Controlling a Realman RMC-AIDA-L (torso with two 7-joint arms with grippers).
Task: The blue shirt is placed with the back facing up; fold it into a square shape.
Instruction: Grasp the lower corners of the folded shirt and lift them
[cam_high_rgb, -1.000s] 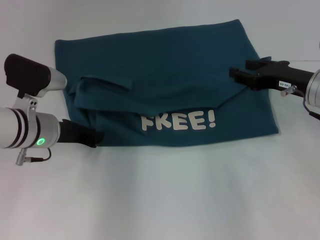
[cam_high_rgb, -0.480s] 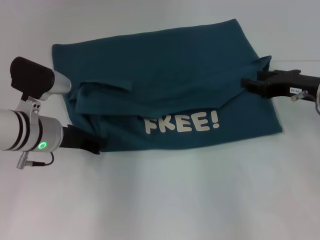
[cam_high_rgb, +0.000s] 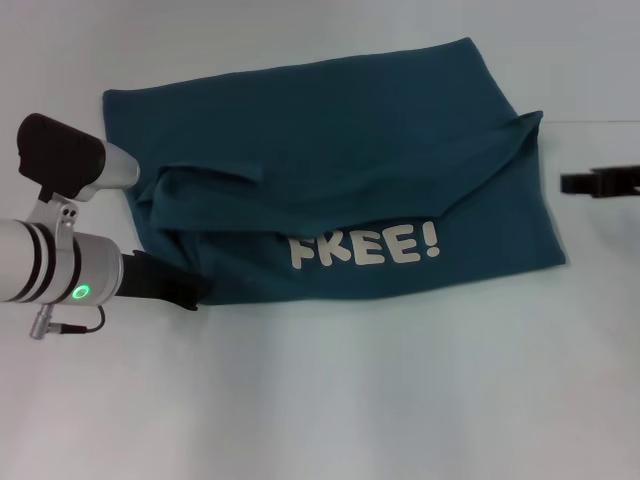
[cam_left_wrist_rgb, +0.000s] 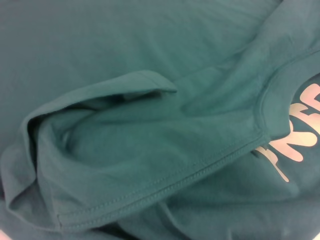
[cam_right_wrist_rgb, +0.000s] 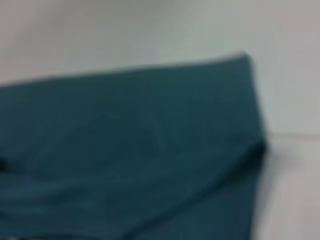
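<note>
The blue shirt (cam_high_rgb: 330, 140) lies spread on the white table, partly folded, with its white "FREE!" lettering (cam_high_rgb: 365, 246) showing on the near part. My left gripper (cam_high_rgb: 190, 290) is at the shirt's near left corner, its tips hidden by the cloth. The left wrist view shows a folded sleeve (cam_left_wrist_rgb: 115, 95) and hem close up, with part of the lettering (cam_left_wrist_rgb: 300, 130). My right gripper (cam_high_rgb: 575, 184) is open and empty over bare table, to the right of the shirt and clear of it. The right wrist view shows the shirt's far right corner (cam_right_wrist_rgb: 150, 150).
The white table (cam_high_rgb: 350, 400) runs wide in front of the shirt and to its right. A small raised fold (cam_high_rgb: 525, 125) stands at the shirt's right edge. The left arm's silver body (cam_high_rgb: 50, 265) lies along the table's left side.
My right gripper has drawn back to the right, off the shirt and out to the table's right edge. The shirt's right edge stays folded up. The left arm has hardly moved.
</note>
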